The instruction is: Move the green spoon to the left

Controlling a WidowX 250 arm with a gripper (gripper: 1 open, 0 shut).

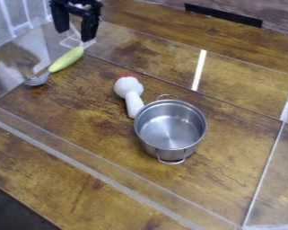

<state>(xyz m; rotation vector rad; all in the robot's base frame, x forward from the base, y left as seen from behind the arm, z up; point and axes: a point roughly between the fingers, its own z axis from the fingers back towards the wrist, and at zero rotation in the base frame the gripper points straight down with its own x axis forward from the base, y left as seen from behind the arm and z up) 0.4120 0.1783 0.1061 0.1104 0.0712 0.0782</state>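
Observation:
The green spoon (57,64) lies flat at the far left of the wooden table, its pale yellow-green handle pointing up-right and its small silver bowl at the lower-left end near the clear side wall. My gripper (75,29) hangs just above and behind the handle's upper end, at the back left. Its two dark fingers stand apart and open, with nothing between them. The spoon is not touched.
A white utensil with a reddish rounded end (129,92) lies mid-table. A steel pot (171,126) stands right of centre, touching its tip. Clear acrylic walls (98,171) ring the work area; bare wood shows along the right side.

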